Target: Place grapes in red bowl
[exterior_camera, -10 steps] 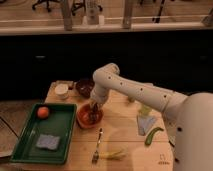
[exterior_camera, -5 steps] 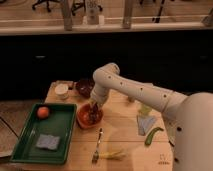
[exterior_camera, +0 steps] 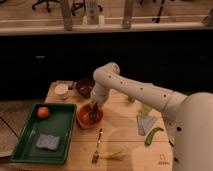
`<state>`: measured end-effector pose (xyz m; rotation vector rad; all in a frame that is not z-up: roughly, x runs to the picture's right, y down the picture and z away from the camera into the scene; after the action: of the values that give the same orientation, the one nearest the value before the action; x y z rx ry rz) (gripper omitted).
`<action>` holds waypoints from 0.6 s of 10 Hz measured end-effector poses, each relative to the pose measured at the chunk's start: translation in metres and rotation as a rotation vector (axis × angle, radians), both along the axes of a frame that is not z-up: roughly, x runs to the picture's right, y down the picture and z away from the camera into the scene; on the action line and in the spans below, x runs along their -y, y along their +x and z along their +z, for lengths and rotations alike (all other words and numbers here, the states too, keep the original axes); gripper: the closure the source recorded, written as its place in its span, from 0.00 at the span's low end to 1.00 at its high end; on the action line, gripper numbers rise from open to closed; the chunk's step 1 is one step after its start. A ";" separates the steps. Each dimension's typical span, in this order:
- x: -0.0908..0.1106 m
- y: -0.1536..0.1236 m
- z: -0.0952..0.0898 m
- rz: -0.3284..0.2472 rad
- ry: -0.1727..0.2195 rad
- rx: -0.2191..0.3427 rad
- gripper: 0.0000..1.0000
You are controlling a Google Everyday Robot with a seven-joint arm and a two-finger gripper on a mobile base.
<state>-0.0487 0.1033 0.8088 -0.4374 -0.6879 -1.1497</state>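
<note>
**Gripper low over red bowl, grapes beneath it**

The robot's gripper (exterior_camera: 93, 106) hangs just inside the far rim of the red bowl (exterior_camera: 80, 120), left of the middle of the worktop (exterior_camera: 122, 115). Whether it is clamped or released cannot be told. Directly beneath it, and a little nearer, a dark lumpy cluster, the grapes (exterior_camera: 89, 116), appears to lie in the bowl's hollow. It is unclear whether gripper and fruit touch or stand just apart. The cluster shows no marked long axis.

The relation that counts is vertical: grapes below, gripper above. The placing looks all but done, and the coming move is probably a release, if one is needed, then a straight lift clear of the rim.

The single white arm (exterior_camera: 135, 90) reaches in from the right. Left of the bowl sits a green tray (exterior_camera: 60, 150) holding an orange (exterior_camera: 43, 112) and a blue sponge (exterior_camera: 48, 142). Farther back stand a white cup (exterior_camera: 61, 90) and a maroon bowl (exterior_camera: 85, 87). On the near side lie a fork (exterior_camera: 96, 147) and a banana (exterior_camera: 112, 154), with a green pepper (exterior_camera: 153, 135) to the right.
</note>
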 end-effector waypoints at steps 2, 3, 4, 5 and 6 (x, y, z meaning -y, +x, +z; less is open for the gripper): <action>0.000 0.000 0.000 -0.004 0.000 0.004 0.78; 0.000 0.000 0.000 -0.005 0.000 0.005 0.83; 0.001 0.001 0.000 -0.007 0.001 0.007 0.85; 0.001 0.001 0.000 -0.009 0.001 0.009 0.85; 0.001 0.001 0.000 -0.010 0.001 0.011 0.85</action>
<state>-0.0478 0.1022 0.8090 -0.4345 -0.6949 -1.1627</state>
